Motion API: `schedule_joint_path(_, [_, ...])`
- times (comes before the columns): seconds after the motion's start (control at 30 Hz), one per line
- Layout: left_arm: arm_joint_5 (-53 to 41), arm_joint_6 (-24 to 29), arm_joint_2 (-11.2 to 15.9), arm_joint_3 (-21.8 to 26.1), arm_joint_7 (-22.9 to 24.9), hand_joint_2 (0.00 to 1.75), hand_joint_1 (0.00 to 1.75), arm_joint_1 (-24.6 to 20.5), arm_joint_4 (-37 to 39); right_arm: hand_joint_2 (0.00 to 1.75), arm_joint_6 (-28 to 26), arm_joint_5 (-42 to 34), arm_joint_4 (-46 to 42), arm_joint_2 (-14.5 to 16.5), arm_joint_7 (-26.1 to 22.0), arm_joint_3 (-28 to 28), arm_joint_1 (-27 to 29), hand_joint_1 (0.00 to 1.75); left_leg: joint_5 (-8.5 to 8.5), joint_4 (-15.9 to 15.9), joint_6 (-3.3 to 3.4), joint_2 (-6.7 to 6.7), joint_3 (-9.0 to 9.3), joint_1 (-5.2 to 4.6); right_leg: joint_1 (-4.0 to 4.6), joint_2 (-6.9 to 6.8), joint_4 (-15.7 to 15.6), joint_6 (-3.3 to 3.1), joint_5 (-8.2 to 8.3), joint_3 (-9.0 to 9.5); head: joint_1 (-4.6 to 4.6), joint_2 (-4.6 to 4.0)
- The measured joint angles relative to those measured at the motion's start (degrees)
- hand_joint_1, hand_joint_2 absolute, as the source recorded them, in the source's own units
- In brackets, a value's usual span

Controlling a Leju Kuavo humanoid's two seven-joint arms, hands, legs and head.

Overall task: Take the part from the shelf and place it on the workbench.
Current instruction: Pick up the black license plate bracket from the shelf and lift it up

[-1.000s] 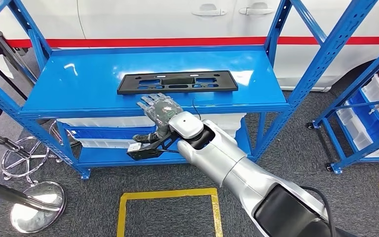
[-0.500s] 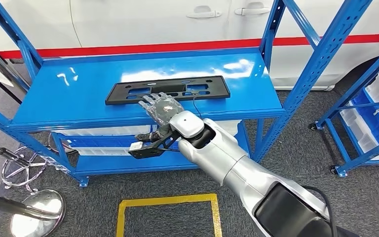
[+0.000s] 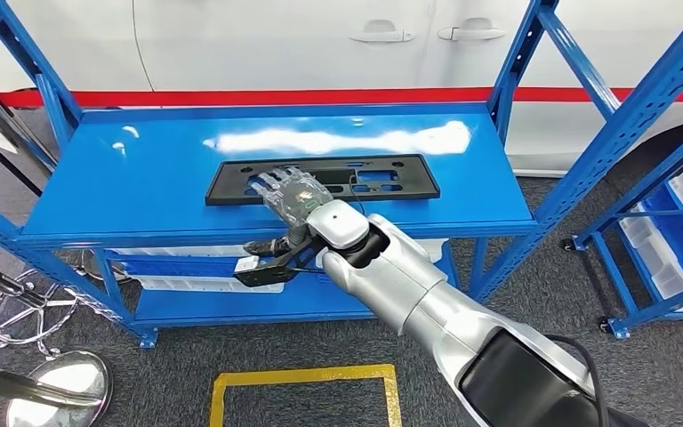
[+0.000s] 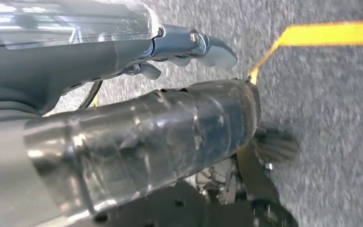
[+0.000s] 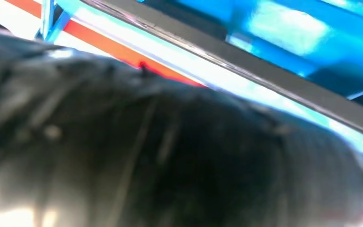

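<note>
The part (image 3: 382,175) is a flat black plate frame with cut-outs, lying lengthwise on the top level of the blue shelf (image 3: 124,178). My right hand (image 3: 289,193) reaches in from the near side with fingers spread flat over the part's near left edge, holding nothing. Whether the fingers touch the part I cannot tell. In the right wrist view the right hand (image 5: 146,156) is a dark blur in front of the blue shelf. My left hand (image 4: 184,45) hangs over the grey floor, its fingers apart from the thumb (image 4: 170,137) and nothing in it.
A white car with a red stripe (image 3: 320,96) stands right behind the shelf. Blue uprights (image 3: 622,107) frame the shelf's sides. White bins (image 3: 196,283) sit on its lower level. A second blue rack (image 3: 667,240) is at the right, chrome stand bases (image 3: 53,387) at the left, and yellow floor tape (image 3: 302,378) is near me.
The camera has shifted a little. My right hand has advanced from the shelf's front edge until its fingers lie over the part's near edge. The part has not moved.
</note>
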Motion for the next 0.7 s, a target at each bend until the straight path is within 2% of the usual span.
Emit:
schedule_joint_path(0.03, [-0.07, 0.01, -0.01, 0.08, -0.07, 0.00, 0.00, 0.01, 0.00, 0.00, 0.01, -0.03, 0.07, -0.05, 0.00, 0.01, 0.04, 0.00, -0.37, 0.02, -0.02, -0.05, 0.49, -0.03, 0.03, 0.00, -1.28, -0.17, 1.77, -0.30, -0.01, 0.00])
schedule_joint_path(0.1, [-0.24, 0.02, -0.04, 0.21, -0.13, 0.00, 0.00, 0.07, 0.00, 0.00, -0.01, -0.05, 0.12, -0.15, 0.00, 0.01, 0.01, 0.00, -1.17, -0.02, -0.18, -0.10, 1.58, -0.07, 0.26, -0.02, -8.49, -0.88, 7.54, 1.57, -0.01, 0.00])
schedule_joint_path(0.17, [-0.39, 0.02, -0.19, 0.31, -0.13, 0.00, 0.00, 0.02, 0.01, 0.00, -0.03, -0.07, 0.17, -0.30, -0.02, 0.02, -0.11, 0.00, -1.75, -0.07, -0.61, -0.15, 2.08, -0.11, 0.75, -0.05, -14.42, -1.60, 10.08, 3.47, 0.02, 0.00])
schedule_joint_path(0.23, [-0.52, 0.02, -0.31, 0.43, -0.19, 0.00, 0.00, -0.04, 0.02, 0.00, -0.05, -0.07, 0.28, -0.45, -0.04, 0.03, -0.15, 0.00, -1.73, 0.33, -1.34, -0.17, 2.20, -0.18, 1.05, 0.04, -15.92, -2.09, 9.98, 4.02, 0.07, 0.00])
schedule_joint_path(0.3, [-0.69, 0.08, -0.28, 0.50, -0.35, 0.00, 0.00, -0.05, 0.02, 0.00, -0.08, -0.07, 0.32, -0.46, -0.03, 0.03, -0.19, 0.00, -1.80, 1.28, -2.01, -0.11, 2.21, -0.19, 0.79, 0.18, -16.46, -2.61, 10.42, 4.77, 0.12, 0.00])
schedule_joint_path(0.33, [-0.78, 0.15, -0.27, 0.54, -0.47, 0.00, 0.00, -0.10, 0.02, 0.00, -0.09, -0.06, 0.32, -0.45, 0.00, 0.03, -0.28, 0.00, -2.45, 2.36, -2.24, -0.09, 1.81, -0.18, 0.59, 0.20, -16.70, -2.88, 10.39, 5.18, 0.08, 0.00])
schedule_joint_path(0.37, [-0.86, 0.24, -0.25, 0.57, -0.55, 0.00, 0.00, -0.14, 0.02, 0.00, -0.10, -0.06, 0.31, -0.44, 0.02, 0.03, -0.40, 0.00, -3.78, 4.32, -2.37, -0.08, 0.89, -0.12, 0.41, 0.20, -16.92, -3.06, 10.40, 5.53, 0.04, 0.00])
schedule_joint_path(0.43, [-0.95, 0.38, -0.23, 0.64, -0.65, 0.00, 0.00, -0.21, 0.02, 0.00, -0.12, -0.05, 0.35, -0.45, 0.07, 0.03, -0.52, 0.00, -7.20, 10.72, -2.77, -0.07, -2.60, 0.03, 0.28, 0.16, -17.07, -3.31, 10.29, 5.77, -0.07, 0.00])
schedule_joint_path(0.47, [-0.97, 0.41, -0.22, 0.66, -0.66, 0.00, 0.00, -0.21, 0.01, 0.00, -0.13, -0.05, 0.39, -0.46, 0.07, 0.03, -0.47, 0.00, -8.39, 13.83, -2.99, -0.06, -4.54, 0.13, 0.27, 0.16, -17.05, -3.35, 10.21, 5.78, -0.09, 0.00])
schedule_joint_path(0.5, [-1.01, 0.40, -0.22, 0.67, -0.66, 0.00, 0.00, -0.20, 0.01, 0.00, -0.13, -0.05, 0.43, -0.48, 0.07, 0.03, -0.37, 0.00, -8.57, 15.46, -3.21, -0.05, -5.82, 0.23, 0.26, 0.17, -17.01, -3.36, 10.11, 5.83, -0.09, 0.00])
schedule_joint_path(0.53, [-1.08, 0.39, -0.22, 0.67, -0.67, 0.00, 0.00, -0.17, 0.02, 0.00, -0.13, -0.05, 0.45, -0.49, 0.08, 0.03, -0.28, 0.00, -7.56, 15.02, -3.36, -0.04, -6.11, 0.31, 0.23, 0.22, -16.95, -3.32, 10.00, 5.90, -0.08, 0.00])
schedule_joint_path(0.57, [-1.18, 0.38, -0.22, 0.68, -0.67, 0.00, 0.00, -0.14, 0.01, 0.00, -0.14, -0.05, 0.46, -0.49, 0.11, 0.03, -0.23, 0.00, -5.51, 12.59, -3.46, -0.02, -5.44, 0.40, 0.19, 0.28, -16.87, -3.23, 9.86, 6.04, -0.09, 0.00])
schedule_joint_path(0.6, [-1.29, 0.38, -0.21, 0.68, -0.67, 0.00, 0.00, -0.10, 0.01, 0.00, -0.16, -0.05, 0.46, -0.49, 0.15, 0.03, -0.22, 0.00, -2.86, 8.62, -3.45, 0.01, -4.01, 0.45, 0.17, 0.34, -16.78, -3.08, 9.69, 6.20, -0.08, 0.00])
schedule_joint_path(0.63, [-1.40, 0.38, -0.20, 0.69, -0.66, 0.00, 0.00, -0.07, 0.01, 0.00, -0.18, -0.05, 0.46, -0.51, 0.19, 0.03, -0.23, 0.00, -1.19, 4.88, -3.37, 0.06, -2.66, 0.38, 0.22, 0.38, -16.65, -2.89, 9.54, 6.33, -0.08, 0.00])
schedule_joint_path(0.67, [-1.49, 0.39, -0.19, 0.69, -0.65, 0.00, 0.00, -0.10, 0.01, 0.00, -0.21, -0.05, 0.48, -0.56, 0.21, 0.03, -0.24, 0.00, -0.35, 2.07, -3.12, 0.10, -1.62, 0.26, 0.29, 0.40, -16.52, -2.65, 9.41, 6.30, -0.07, 0.00])
schedule_joint_path(0.7, [-1.56, 0.39, -0.17, 0.71, -0.64, 0.00, 0.00, -0.15, 0.01, 0.00, -0.24, -0.05, 0.49, -0.61, 0.22, 0.03, -0.20, 0.00, 0.04, 0.56, -2.74, 0.11, -1.13, 0.14, 0.38, 0.38, -16.41, -2.35, 9.30, 6.22, -0.05, 0.00])
